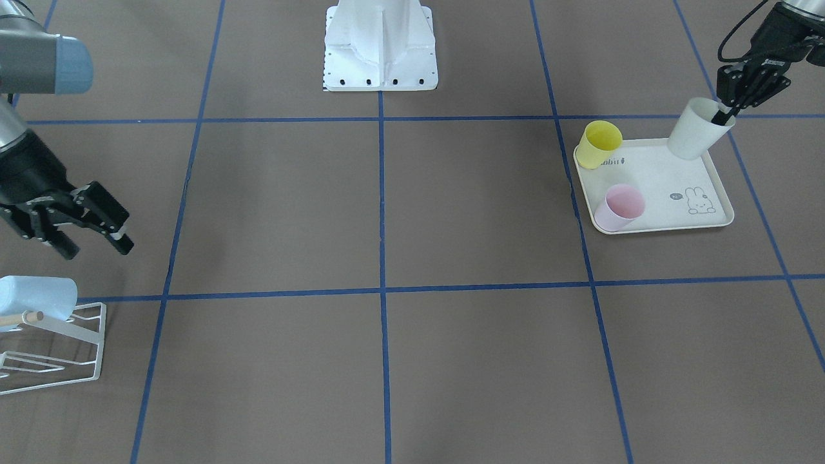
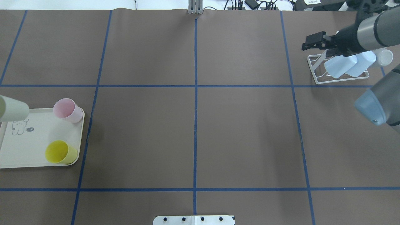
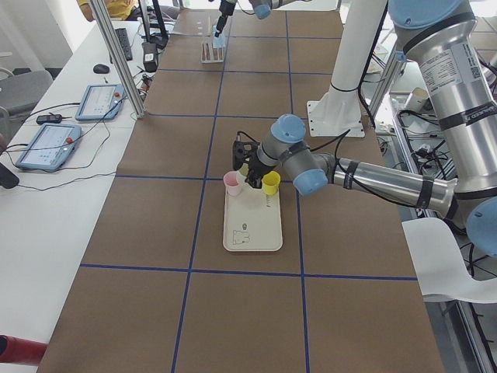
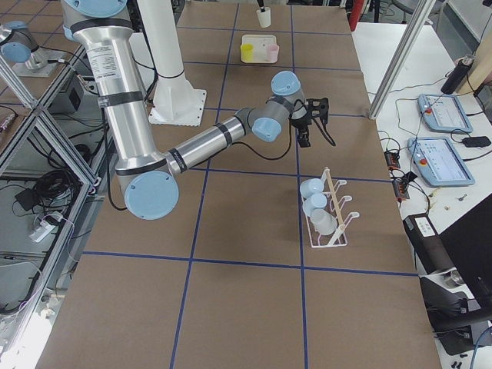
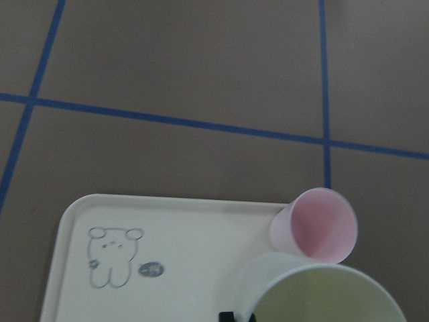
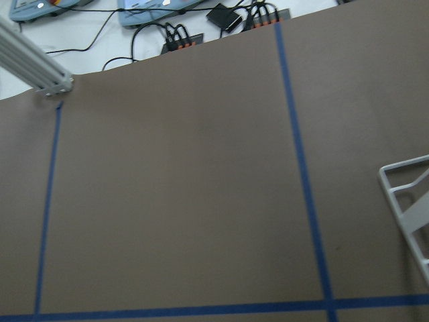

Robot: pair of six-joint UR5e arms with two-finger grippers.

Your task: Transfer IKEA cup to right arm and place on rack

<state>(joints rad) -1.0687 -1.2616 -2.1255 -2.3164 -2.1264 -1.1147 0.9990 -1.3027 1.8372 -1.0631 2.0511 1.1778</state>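
Brown table taped in blue squares: left claw pinches the pale cup by its rim, tilted at the tray corner; right claw hangs spread near the rack.

The table cover looks like matt brown paper, lined with blue tape. The pale cup, pink cup and yellow cup are smooth plastic. The rack is white-coated wire with a bare wooden dowel.

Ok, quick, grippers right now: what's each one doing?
Left gripper: closed on the rim of the pale green cup.
Right gripper: open, holding nothing.
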